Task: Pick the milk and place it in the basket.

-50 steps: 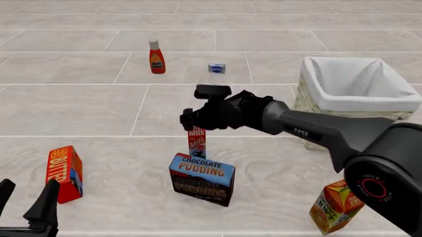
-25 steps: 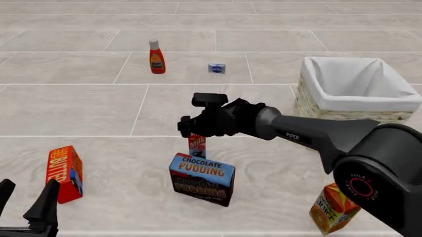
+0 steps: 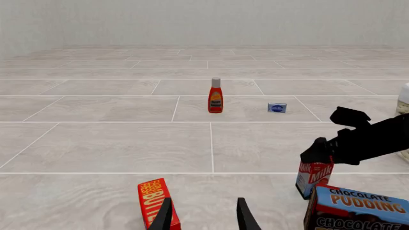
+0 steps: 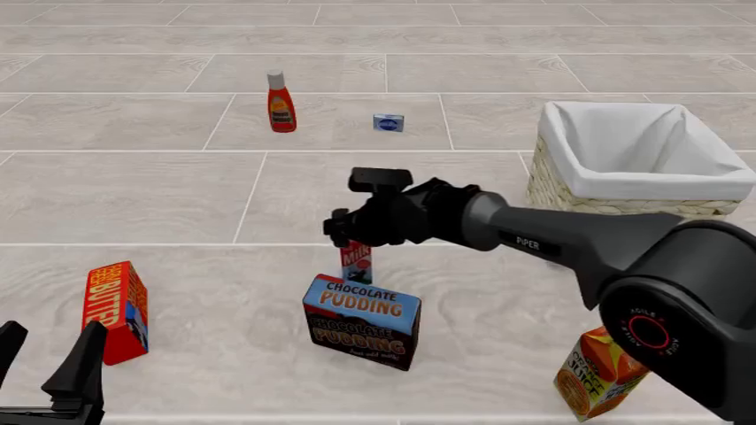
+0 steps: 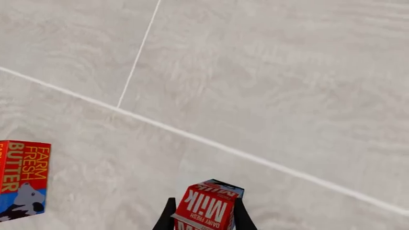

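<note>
Nearest the camera in the front view, the left gripper sits at the bottom left corner, fingers spread and holding nothing; its wrist view shows the two finger tips apart with only floor between them. Beside it stands the butter box, and at the bottom right an orange juice carton tilts behind the right arm's base joint. The pudding box stands centre front. Just behind it is the milk, upright, its top covered by the right gripper in the front view. The right wrist view supplies what that view hides: both fingers press the carton's sides, so the right claw is clenched on the milk. Whether the carton's base still touches the floor cannot be told. The left wrist view shows the milk from the side, under the gripper and beside the pudding box. Farther right stands the basket, well apart from the milk. Farthest are a ketchup bottle and a small blue packet. The surface is pale grey tile with white seams; the left wrist view shows a plain pale wall beyond.
</note>
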{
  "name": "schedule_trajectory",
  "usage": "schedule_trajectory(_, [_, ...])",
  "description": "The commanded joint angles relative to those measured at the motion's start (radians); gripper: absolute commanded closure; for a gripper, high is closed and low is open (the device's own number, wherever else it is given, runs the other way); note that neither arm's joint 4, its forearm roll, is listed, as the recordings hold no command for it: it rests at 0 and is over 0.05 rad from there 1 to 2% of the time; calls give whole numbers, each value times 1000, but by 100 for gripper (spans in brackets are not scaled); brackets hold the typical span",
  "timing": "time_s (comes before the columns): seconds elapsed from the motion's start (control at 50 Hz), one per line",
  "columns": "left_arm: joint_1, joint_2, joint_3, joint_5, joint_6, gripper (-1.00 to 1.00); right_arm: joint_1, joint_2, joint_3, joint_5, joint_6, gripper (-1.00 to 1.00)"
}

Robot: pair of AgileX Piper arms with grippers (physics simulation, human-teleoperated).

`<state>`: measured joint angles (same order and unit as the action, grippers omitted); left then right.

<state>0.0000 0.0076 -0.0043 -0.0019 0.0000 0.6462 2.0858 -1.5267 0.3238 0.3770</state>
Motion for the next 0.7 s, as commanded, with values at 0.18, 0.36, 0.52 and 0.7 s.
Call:
schedule_trajectory(0.18, [0, 0, 0, 0, 0, -100, -35, -76, 35, -16, -48, 100])
schedule_trajectory(0.36, [0, 0, 0, 0, 0, -100, -62, -158, 53, -21, -92, 100])
schedule_trajectory(0.52, [0, 0, 0, 0, 0, -100, -84, -216, 62, -21, -126, 100])
schedule_trajectory(0.7, [0, 0, 0, 0, 0, -100, -115, -295, 95, -48, -171, 100])
